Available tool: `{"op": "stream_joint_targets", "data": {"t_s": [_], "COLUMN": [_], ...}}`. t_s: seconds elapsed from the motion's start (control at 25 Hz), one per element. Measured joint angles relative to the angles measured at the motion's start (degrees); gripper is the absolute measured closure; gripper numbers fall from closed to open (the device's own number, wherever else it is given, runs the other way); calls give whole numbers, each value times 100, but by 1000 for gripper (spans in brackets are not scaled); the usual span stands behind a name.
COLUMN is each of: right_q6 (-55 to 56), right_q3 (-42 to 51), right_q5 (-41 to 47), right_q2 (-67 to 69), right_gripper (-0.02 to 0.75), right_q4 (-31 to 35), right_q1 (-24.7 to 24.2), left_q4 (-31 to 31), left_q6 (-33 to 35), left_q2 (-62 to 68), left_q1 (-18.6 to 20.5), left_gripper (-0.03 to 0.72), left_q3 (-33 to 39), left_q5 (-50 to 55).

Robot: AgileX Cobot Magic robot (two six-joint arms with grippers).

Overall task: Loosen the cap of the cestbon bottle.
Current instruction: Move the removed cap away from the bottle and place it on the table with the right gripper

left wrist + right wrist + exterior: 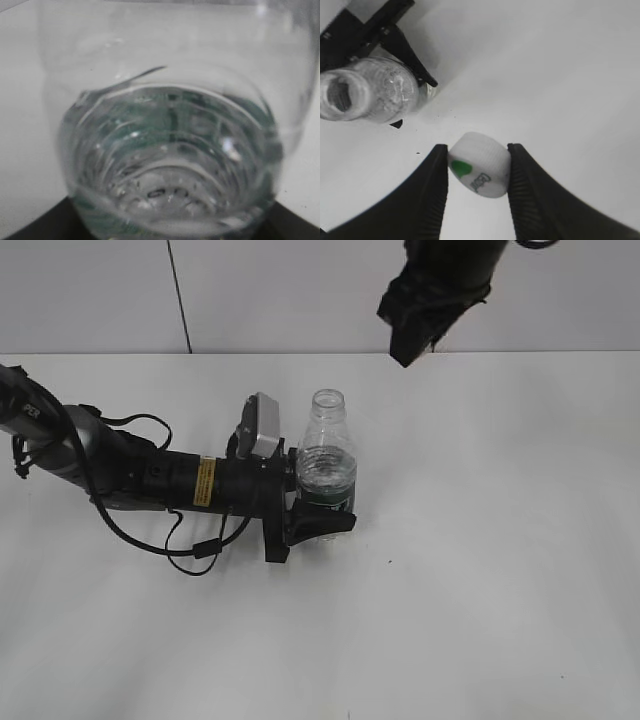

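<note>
While the cap (480, 171) is clamped between the right gripper (478, 175) fingers above the table (500, 540), the open-necked cestbon bottle (326, 455) is held upright by the left gripper (318, 512) beyond; loosening is judged finished, the cap fully removed.

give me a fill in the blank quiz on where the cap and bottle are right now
1. The cap is pinched between the ____ gripper's fingers.
2. The bottle's mouth is ____, with no cap on it.
3. The left gripper clamps the bottle, which stands ____ on the table.
4. The mark on the cap is ____ in colour.

Missing words: right; open; upright; green
</note>
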Motion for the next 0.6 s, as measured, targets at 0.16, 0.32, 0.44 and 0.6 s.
{"op": "stream_joint_targets", "data": {"t_s": [0.16,0.32,0.44,0.6], "right_q6": [235,531,654,704], "right_q3": [387,903,1317,1945], "right_q5": [-2,-210,-518,-1011], "right_q2": [0,0,0,0], "right_gripper": [457,457,457,457], "right_q4": [426,534,684,1077], "right_q1": [-734,-1337,-1709,-2128], "left_q4": [0,0,-5,-5], "left_q6": [0,0,0,0], "left_q2": [0,0,0,0], "left_q1": [0,0,0,0], "left_gripper": [284,284,284,284], "left_q3": [0,0,0,0], "left_q5": [0,0,0,0]}}
